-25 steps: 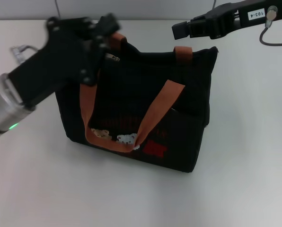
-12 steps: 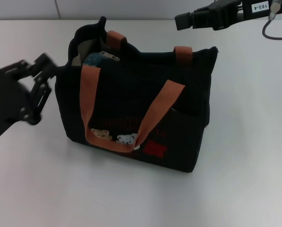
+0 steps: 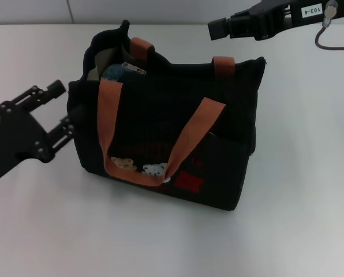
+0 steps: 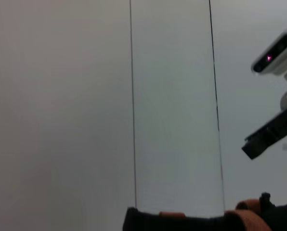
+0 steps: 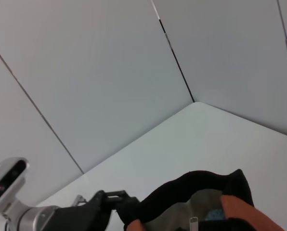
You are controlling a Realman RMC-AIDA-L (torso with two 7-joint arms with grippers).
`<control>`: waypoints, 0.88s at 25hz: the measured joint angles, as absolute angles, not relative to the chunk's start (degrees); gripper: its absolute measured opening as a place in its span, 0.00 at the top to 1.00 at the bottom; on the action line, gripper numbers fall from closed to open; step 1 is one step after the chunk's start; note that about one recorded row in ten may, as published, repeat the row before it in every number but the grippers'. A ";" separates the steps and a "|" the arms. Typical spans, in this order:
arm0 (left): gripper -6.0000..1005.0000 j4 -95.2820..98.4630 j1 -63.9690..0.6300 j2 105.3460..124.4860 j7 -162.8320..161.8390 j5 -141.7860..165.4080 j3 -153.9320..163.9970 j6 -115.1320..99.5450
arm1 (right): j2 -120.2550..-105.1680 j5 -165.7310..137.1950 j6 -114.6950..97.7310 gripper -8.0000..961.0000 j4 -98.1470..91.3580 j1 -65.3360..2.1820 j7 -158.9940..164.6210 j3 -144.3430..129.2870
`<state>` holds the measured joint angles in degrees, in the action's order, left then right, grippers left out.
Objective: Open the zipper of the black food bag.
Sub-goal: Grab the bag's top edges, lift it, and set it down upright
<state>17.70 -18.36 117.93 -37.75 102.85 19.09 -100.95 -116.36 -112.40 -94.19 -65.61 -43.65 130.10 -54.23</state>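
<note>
A black food bag (image 3: 166,133) with orange-brown handles (image 3: 186,141) is seen upright at the centre of a white table (image 3: 299,173). Its zipper (image 3: 134,69) lies along the top edge toward 11 o'clock, where the bag gapes open at that end. The left gripper (image 3: 59,109) is held at 9 o'clock just beside the bag, fingers spread and gripping nothing. The right gripper (image 3: 218,27) is raised at 1 o'clock and shut.
</note>
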 joint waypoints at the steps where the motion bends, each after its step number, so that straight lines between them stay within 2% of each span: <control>1: 0.48 17.69 -18.62 117.93 -38.16 103.22 19.29 -100.38 | -116.37 -112.40 -94.26 0.97 -65.60 -43.65 130.01 -54.23; 4: 0.39 17.66 -19.43 118.04 -39.17 104.11 19.64 -98.32 | -116.37 -112.41 -94.33 0.97 -65.52 -43.65 129.90 -54.23; 9: 0.18 17.62 -19.96 118.39 -38.24 104.19 19.80 -95.99 | -116.37 -112.41 -94.33 0.96 -65.48 -43.63 129.85 -54.23; 20: 0.31 15.80 -20.57 118.69 -32.43 103.75 19.85 -93.51 | -116.38 -112.41 -94.30 0.96 -65.47 -43.65 129.81 -54.08; 22: 0.38 15.77 -20.58 118.68 -32.43 103.71 19.82 -93.60 | -116.43 -112.41 -94.32 0.95 -65.48 -43.66 129.81 -53.88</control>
<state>15.77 -20.58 118.68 -32.43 103.71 19.82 -93.60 -116.43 -112.41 -94.32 -65.47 -43.66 129.81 -53.88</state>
